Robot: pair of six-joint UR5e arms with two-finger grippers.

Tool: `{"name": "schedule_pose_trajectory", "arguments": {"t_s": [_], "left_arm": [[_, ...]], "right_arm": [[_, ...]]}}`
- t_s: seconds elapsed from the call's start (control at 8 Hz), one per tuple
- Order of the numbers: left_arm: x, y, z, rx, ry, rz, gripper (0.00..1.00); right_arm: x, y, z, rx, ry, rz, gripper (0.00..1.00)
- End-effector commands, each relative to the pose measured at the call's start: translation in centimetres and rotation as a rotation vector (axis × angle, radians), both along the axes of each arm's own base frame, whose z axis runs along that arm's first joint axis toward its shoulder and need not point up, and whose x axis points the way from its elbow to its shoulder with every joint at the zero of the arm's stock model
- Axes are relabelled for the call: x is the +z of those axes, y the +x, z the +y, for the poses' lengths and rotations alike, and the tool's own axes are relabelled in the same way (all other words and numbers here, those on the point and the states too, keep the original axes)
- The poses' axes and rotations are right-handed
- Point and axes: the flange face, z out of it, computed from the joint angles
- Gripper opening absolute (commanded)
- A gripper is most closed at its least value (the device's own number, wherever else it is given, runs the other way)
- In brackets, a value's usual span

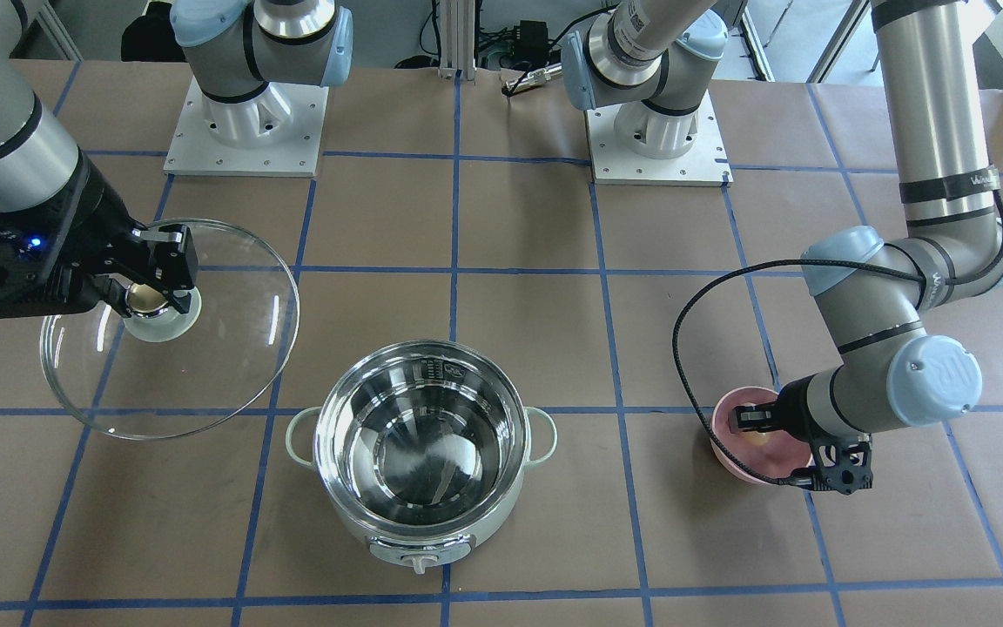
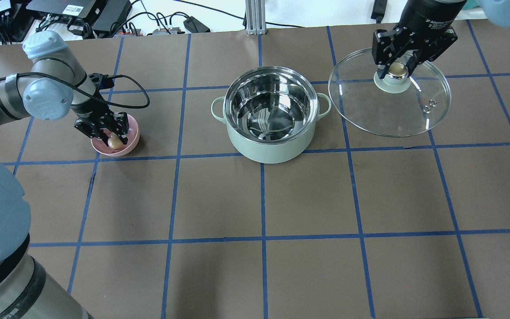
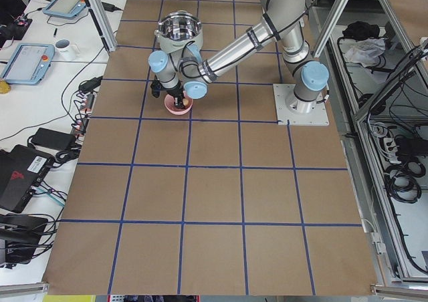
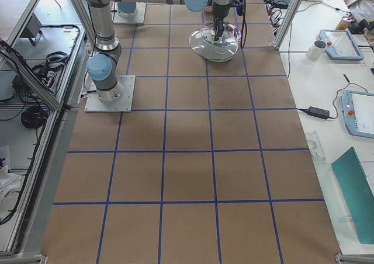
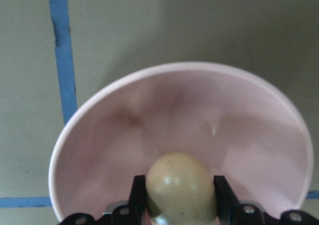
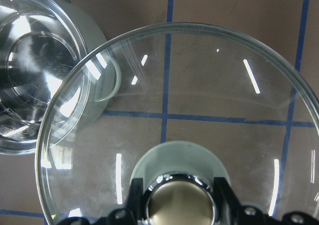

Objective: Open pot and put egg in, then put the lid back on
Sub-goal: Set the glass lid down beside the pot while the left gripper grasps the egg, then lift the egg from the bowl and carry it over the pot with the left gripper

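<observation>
Both hands clenched, the left on the egg and the right on the lid's knob.
The left arm bends down into the pink bowl [image 2: 132,141]. Its left hand [image 2: 113,138] pinches the egg [image 5: 179,182] between both fingers, with the egg's long axis seemingly along them. The right hand [image 2: 397,71] points steeply down and clamps the knob [image 6: 182,200] of the lid [image 2: 392,116], which is held knob up beside the open pot [image 2: 271,148] at mid-desk [image 2: 264,266]. The pot's dial faces away from the robot.

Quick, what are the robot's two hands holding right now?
Left gripper: closed on the egg, in the pink bowl.
Right gripper: closed on the knob of the lid.
</observation>
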Motion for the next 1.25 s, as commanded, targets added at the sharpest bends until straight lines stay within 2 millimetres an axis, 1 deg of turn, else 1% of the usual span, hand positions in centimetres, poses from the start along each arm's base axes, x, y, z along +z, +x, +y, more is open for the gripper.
{"name": "schedule_pose_trajectory", "arguments": {"t_s": [0.0, 0.12, 0.25, 0.38, 0.5, 0.62, 0.75, 0.88, 1.0, 1.12], "left_arm": [[8.0, -1.1, 1.5, 0.006, -0.091, -0.019, 0.2], [11.3, -3.1, 2.3, 0.019, -0.13, 0.0, 0.2], [14.6, -6.7, 3.4, 0.063, -0.173, 0.023, 0.21], [16.2, -11.4, 4.0, 0.14, -0.194, 0.035, 0.21], [17.1, -16.5, 4.4, 0.169, -0.206, 0.056, 0.21], [18.5, -21.5, 4.8, 0.168, -0.243, 0.081, 0.21], [19.5, -25.4, 4.9, 0.16, -0.326, 0.134, 0.21], [19.0, -28.5, 4.3, 0.166, -0.379, 0.172, 0.21], [17.6, -32.2, 3.9, 0.151, -0.427, 0.201, 0.22], [15.0, -35.7, 3.5, 0.138, -0.448, 0.221, 0.22]], "right_arm": [[0.5, 0.0, 0.5, 0.0, -0.002, 0.01, 0.0], [0.9, -0.2, 0.8, -0.001, -0.008, 0.016, 0.0], [1.4, -0.3, 1.2, -0.001, -0.009, 0.023, 0.0], [1.5, -0.4, 1.7, 0.011, 0.007, 0.041, 0.0], [1.8, -0.5, 1.9, 0.004, 0.008, 0.047, 0.0], [1.8, -0.5, 1.9, 0.004, 0.008, 0.047, 0.0], [1.8, -0.4, 2.1, -0.002, 0.016, 0.045, 0.0], [1.7, -0.4, 2.1, 0.007, 0.017, 0.046, 0.0], [1.6, -0.3, 2.1, 0.032, 0.019, 0.043, 0.0], [1.3, -0.4, 2.2, 0.047, 0.026, 0.043, 0.0]]}}
